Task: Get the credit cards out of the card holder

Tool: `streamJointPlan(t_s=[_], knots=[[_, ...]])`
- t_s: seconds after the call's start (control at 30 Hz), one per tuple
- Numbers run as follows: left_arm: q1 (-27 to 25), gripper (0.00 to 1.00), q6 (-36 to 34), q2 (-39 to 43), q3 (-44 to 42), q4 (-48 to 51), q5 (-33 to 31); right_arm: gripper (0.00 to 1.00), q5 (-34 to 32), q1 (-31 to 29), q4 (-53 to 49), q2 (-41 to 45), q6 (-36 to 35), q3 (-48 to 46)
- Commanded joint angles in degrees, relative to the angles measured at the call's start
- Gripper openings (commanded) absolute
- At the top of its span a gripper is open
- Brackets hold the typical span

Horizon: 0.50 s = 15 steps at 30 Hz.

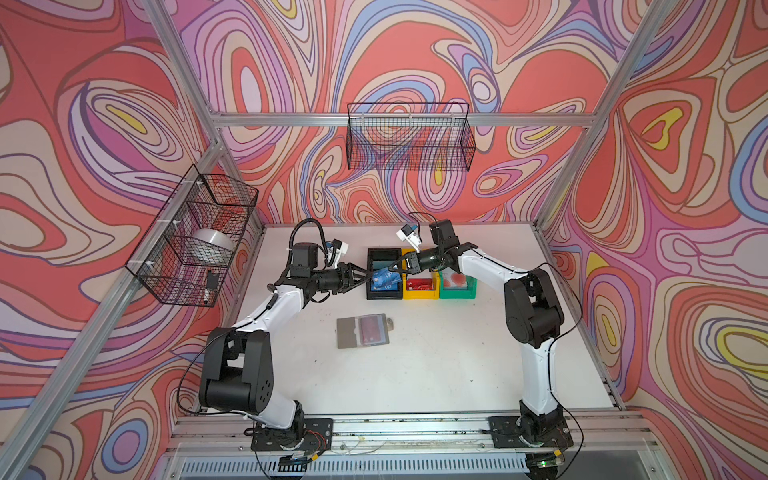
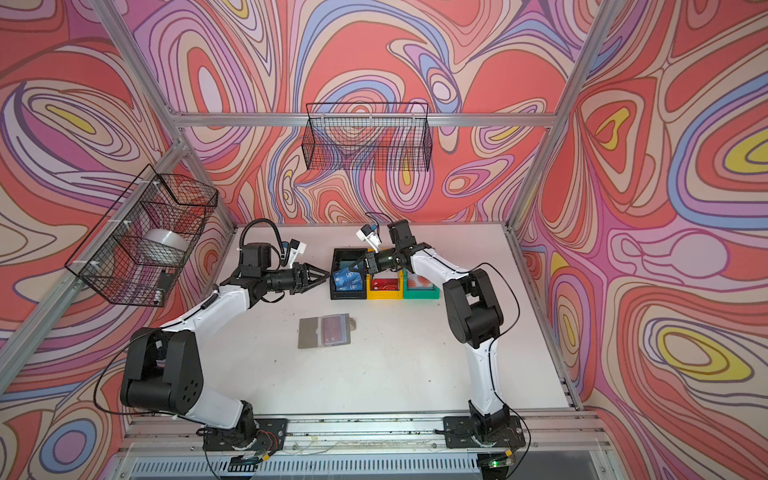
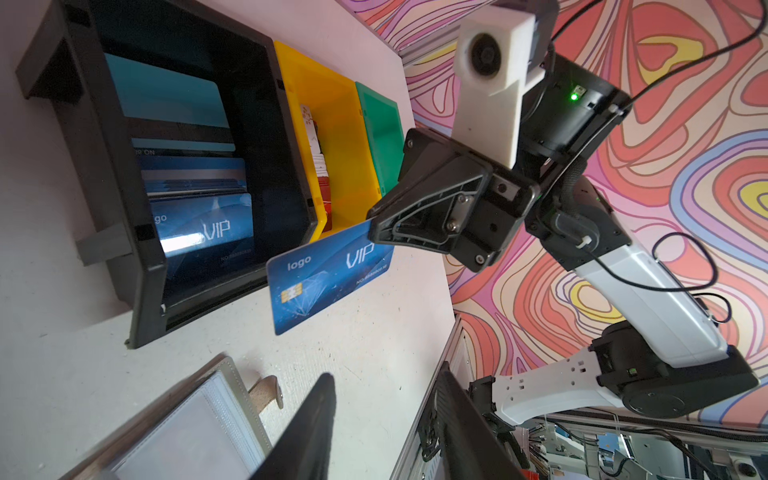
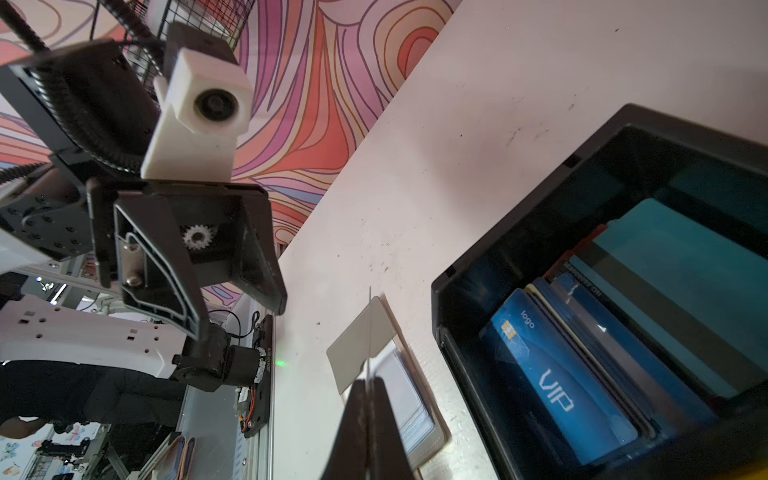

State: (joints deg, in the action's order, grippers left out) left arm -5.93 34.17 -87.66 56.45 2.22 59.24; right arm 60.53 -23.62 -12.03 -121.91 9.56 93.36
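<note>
The right end effector (image 1: 394, 270) pinches a blue VIP card (image 1: 384, 276) by one short edge and holds it in the air at the black bin (image 1: 384, 296). Its fingers are closed almost flat on the plastic. In the left wrist view the card (image 3: 328, 278) hangs slantwise off the bin's corner nearest the yellow bin (image 1: 419, 296).

The left end effector (image 1: 365, 275) sits on the opposite side of the black bin from the yellow bin. Its fingers (image 4: 166, 270) are parted to a middling gap with nothing between them, their tips close to the card's free end.

Inside the black bin stands a stack of blue cards (image 4: 561, 382). The yellow bin touches the black bin and holds red cards (image 1: 419, 284). The green bin (image 1: 457, 294) is one place further along, with whitish red-spotted cards (image 1: 455, 281).

The grey card holder (image 1: 363, 330) lies open and flat on the white tabletop (image 1: 436, 365), well apart from the black bin on the side towards the arms' bases. A red card (image 1: 372, 330) shows through its translucent pocket.
</note>
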Motion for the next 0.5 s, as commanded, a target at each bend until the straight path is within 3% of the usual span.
streamJointPlan(t_s=[0.0,0.47], knots=[[0.1,0.43,0.5,1.4,-0.7,-2.0,0.0,0.00,-3.5,-0.5,6.8,1.1,-0.7,-1.0],[0.1,0.44,0.8,1.2,-1.3,-2.7,0.1,0.00,-10.4,-0.9,-0.8,-2.2,-10.5,3.2]])
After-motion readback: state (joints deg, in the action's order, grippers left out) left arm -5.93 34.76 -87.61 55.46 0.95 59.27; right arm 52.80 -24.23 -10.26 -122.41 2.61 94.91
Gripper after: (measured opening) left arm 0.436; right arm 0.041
